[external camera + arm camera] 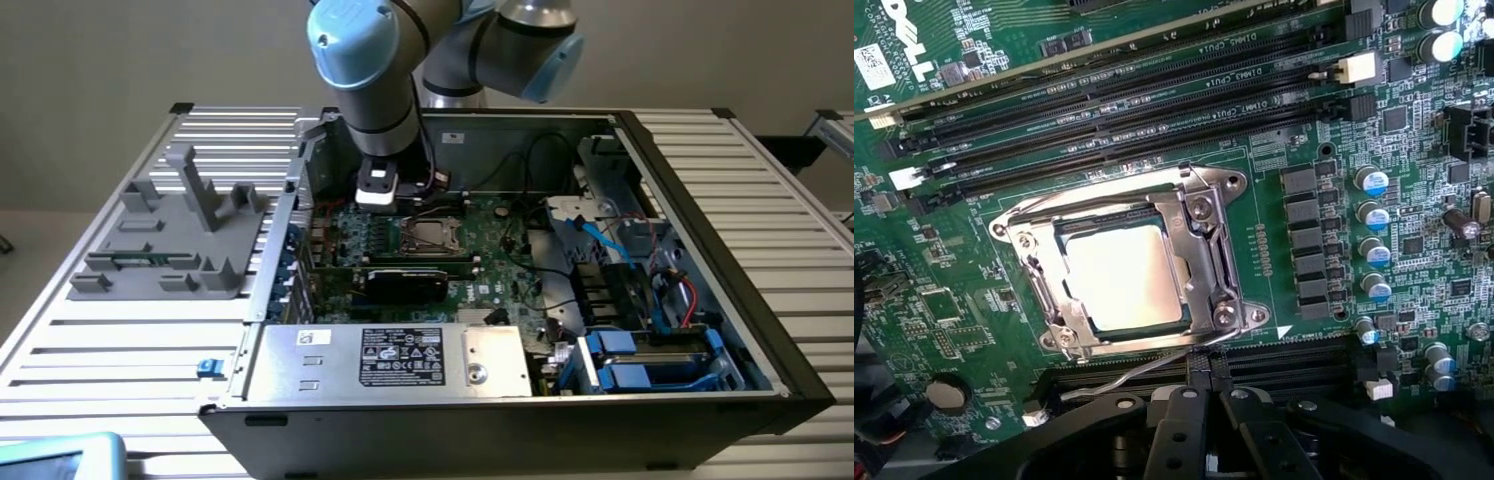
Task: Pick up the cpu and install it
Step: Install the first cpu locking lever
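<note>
The cpu (pixel 1124 277) is a shiny silver square lying flat inside the black socket on the green motherboard (pixel 944 310), with the metal frame (pixel 1206 262) around it. In the exterior view the socket with the cpu (pixel 430 236) sits mid-board inside the open computer case. My gripper (pixel 1201 392) hovers just beside the socket's edge, its black fingers (pixel 1176 425) pressed together with nothing between them. From outside, the gripper (pixel 400 205) hangs under the blue-grey arm, above the board and slightly toward the exterior view's left of the socket.
Rows of black memory slots (pixel 1134 120) run beside the socket, and capacitors (pixel 1372 235) stand along its other side. A thin wire lever (pixel 1144 370) lies by the frame. The case holds a power supply (pixel 400 355) and blue drive bays (pixel 641 350). A grey fixture block (pixel 174 240) stands outside the case.
</note>
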### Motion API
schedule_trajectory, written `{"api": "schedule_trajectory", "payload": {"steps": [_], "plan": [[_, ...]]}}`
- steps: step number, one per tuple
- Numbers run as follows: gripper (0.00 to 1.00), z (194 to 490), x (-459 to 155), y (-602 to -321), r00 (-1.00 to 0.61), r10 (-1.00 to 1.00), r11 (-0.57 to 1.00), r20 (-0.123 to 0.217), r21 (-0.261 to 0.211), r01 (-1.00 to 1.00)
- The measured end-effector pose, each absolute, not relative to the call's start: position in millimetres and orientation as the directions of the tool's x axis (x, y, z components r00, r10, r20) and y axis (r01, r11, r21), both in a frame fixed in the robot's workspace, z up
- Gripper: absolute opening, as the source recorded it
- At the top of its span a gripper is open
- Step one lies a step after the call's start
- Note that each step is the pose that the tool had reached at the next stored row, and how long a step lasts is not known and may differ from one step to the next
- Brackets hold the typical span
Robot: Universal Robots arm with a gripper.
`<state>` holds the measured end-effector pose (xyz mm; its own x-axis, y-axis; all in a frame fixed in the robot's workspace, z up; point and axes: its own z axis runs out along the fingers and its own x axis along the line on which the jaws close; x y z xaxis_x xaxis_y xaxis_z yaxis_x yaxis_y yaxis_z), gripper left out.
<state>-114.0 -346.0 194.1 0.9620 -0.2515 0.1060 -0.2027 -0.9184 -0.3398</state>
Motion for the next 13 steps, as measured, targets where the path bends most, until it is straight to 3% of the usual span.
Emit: {"api": "schedule_trajectory", "payload": {"steps": [13], "plan": [[0.11,193.5,-108.4,-346.0,0.960,-0.258,-0.917,0.106,-0.340,-0.208]]}}
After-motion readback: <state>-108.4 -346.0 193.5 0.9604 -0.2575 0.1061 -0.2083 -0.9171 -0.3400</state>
